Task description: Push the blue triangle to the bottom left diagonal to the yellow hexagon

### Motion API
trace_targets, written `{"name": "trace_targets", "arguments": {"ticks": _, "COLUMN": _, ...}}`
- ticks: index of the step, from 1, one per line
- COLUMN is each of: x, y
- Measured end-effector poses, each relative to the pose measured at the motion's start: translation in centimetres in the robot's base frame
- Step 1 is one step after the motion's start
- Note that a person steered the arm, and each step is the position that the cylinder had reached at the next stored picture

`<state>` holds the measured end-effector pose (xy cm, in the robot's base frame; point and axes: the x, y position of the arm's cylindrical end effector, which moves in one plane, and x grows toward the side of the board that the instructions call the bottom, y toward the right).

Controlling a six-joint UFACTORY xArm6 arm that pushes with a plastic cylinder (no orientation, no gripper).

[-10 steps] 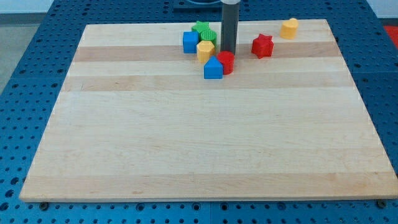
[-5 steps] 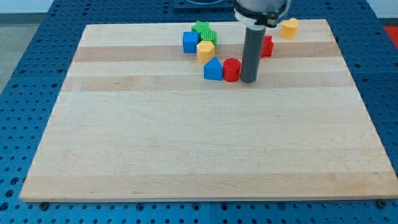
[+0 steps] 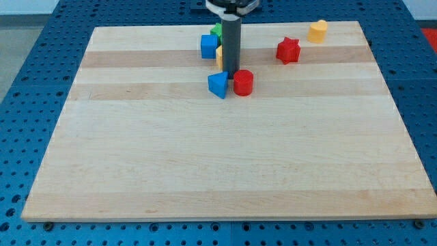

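Observation:
The blue triangle (image 3: 218, 84) lies on the wooden board near the view's top centre, with a red cylinder (image 3: 243, 82) just right of it, a small gap between them. My tip (image 3: 231, 74) is just above the two, at the gap between them, close to the triangle's upper right corner. The yellow hexagon (image 3: 219, 55) is up and slightly right of the triangle and mostly hidden behind the rod; only its left sliver shows.
A blue cube (image 3: 209, 46) sits left of the rod, and a green star (image 3: 216, 29) above it is partly hidden. A red star (image 3: 288, 50) and a yellow block (image 3: 317, 31) lie toward the top right. The board's top edge (image 3: 150, 28) is close.
My tip went from above the red cylinder round to its right, then back left to above the pair. The blue triangle slid down-left and turned; the red cylinder shifted down-left.

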<state>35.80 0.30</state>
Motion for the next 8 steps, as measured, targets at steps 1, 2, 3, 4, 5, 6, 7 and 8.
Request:
{"name": "trace_targets", "arguments": {"ticks": 1, "x": 2.9, "y": 0.2}}
{"name": "trace_targets", "arguments": {"ticks": 2, "x": 4.8, "y": 0.0}}
{"name": "trace_targets", "arguments": {"ticks": 3, "x": 8.5, "y": -1.0}}
{"name": "trace_targets", "arguments": {"ticks": 4, "x": 11.3, "y": -1.2}}
{"name": "trace_targets", "arguments": {"ticks": 5, "x": 11.8, "y": -4.6}}
{"name": "trace_targets", "arguments": {"ticks": 6, "x": 9.0, "y": -3.9}}
{"name": "trace_targets", "arguments": {"ticks": 7, "x": 8.0, "y": -2.7}}
{"name": "trace_targets", "arguments": {"ticks": 8, "x": 7.2, "y": -2.7}}
